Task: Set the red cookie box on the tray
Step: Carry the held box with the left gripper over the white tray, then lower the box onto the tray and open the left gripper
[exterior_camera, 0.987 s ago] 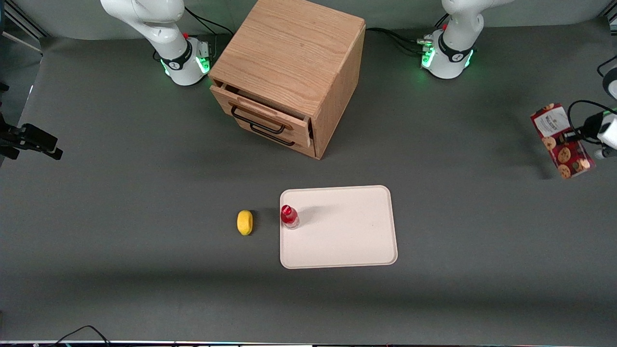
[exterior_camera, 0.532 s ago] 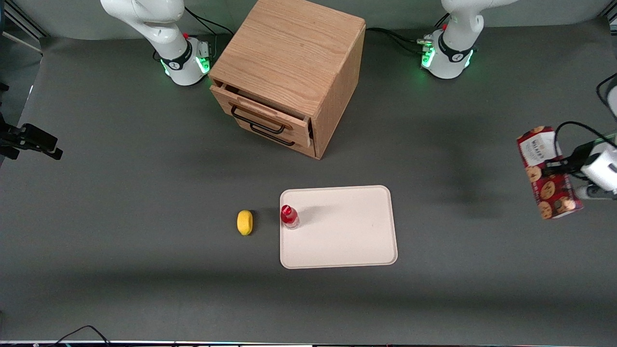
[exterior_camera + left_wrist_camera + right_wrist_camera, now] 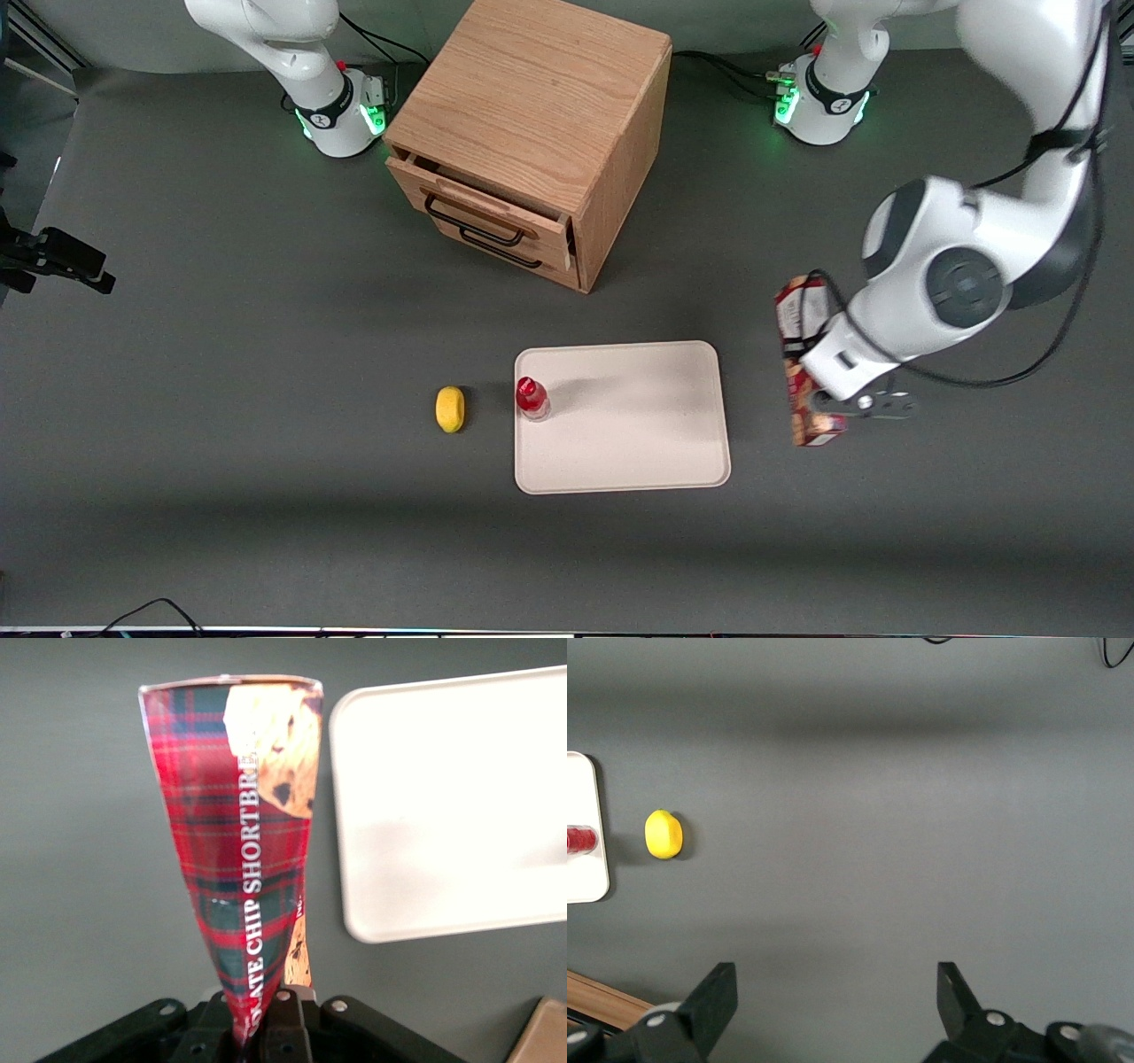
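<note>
Front view: pincer (image 3: 819, 390) around narrow tartan cookie box (image 3: 802, 372) beside smooth cream tray (image 3: 656, 443)

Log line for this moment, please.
phase: carry | gripper: shut on long dark-red cookie box, beside flat cream tray | box not yet on tray

Red cookie box (image 3: 251, 859): printed tartan cardboard, slightly glossy, squeezed thin between the black matt plastic jaws of the gripper (image 3: 266, 1028), off the tray's edge toward the working arm's end. Tray (image 3: 638, 425): smooth matt cream plastic. Worktop (image 3: 266, 496): matt grey covering. Cabinet (image 3: 532, 106): grained light wood. Arm shell (image 3: 957, 266): glossy white plastic.
</note>
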{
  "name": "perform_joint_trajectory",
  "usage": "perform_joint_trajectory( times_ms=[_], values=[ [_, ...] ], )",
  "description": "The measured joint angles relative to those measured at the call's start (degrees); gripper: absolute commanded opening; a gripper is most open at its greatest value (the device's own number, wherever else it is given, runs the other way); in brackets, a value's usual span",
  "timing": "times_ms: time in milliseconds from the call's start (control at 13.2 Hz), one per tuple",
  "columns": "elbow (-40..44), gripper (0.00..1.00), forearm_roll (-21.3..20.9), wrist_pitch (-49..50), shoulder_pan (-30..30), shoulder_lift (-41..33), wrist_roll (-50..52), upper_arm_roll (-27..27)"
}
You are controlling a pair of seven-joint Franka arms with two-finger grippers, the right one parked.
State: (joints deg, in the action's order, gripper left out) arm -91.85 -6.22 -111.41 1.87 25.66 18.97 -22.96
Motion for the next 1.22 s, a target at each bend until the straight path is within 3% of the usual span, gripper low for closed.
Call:
perform_joint_trajectory(
  times_ms=[380, 759, 835, 911, 1215],
  values=[
    [7.3, 0.00, -6.0, -7.9, -6.7, 15.0, 8.5, -0.4],
    [9.3, 0.00, -8.5, -11.2, -8.3, 21.1, 12.1, -0.3],
    [9.3, 0.44, -8.6, -11.6, -8.3, 21.4, 12.3, -0.3],
    [9.3, 0.99, -8.7, -11.8, -8.3, 21.4, 12.3, -0.2],
    [9.9, 1.00, -10.5, -14.2, -8.3, 21.4, 12.5, 0.0]
  ],
)
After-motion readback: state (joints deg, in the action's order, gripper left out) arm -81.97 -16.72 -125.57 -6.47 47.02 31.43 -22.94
